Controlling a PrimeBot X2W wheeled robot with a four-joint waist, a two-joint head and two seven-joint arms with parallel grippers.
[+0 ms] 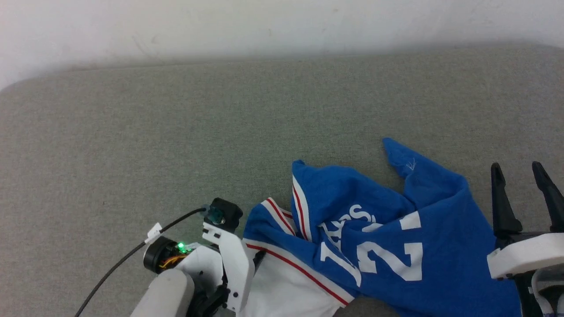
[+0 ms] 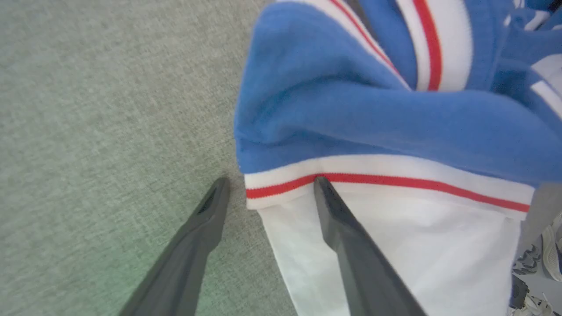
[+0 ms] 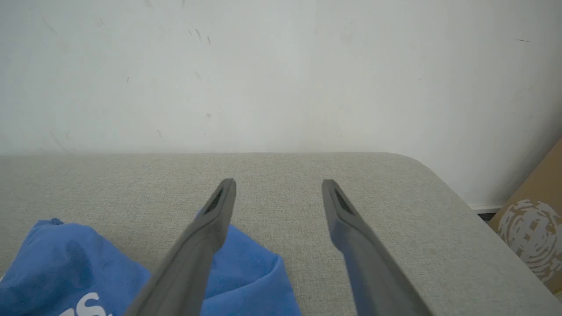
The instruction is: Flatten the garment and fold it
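The royal-blue jersey [image 1: 440,229] lies crumpled at the near right of the grey cushion [image 1: 176,132], with white lettering and numbers showing upside down and a white sleeve [image 1: 282,286] with red-and-white trim at its left. My left gripper [image 2: 270,184] is open and straddles the sleeve's trimmed corner: one finger [image 2: 206,219] rests on the grey fabric, the other [image 2: 347,237] over the white sleeve [image 2: 395,245]. In the head view one black fingertip shows past the right side of the white wrist housing [image 1: 229,255]. My right gripper [image 1: 516,167] [image 3: 277,184] hangs open beside the jersey's right edge [image 3: 66,267], holding nothing.
A white wall [image 1: 282,26] stands behind the cushion. The cushion's rounded right corner [image 3: 421,171] drops off toward a cardboard box [image 3: 531,228]. A black cable [image 1: 119,262] trails from my left wrist. Shoes [image 2: 538,263] show past the near edge. Bare grey fabric spreads far and left.
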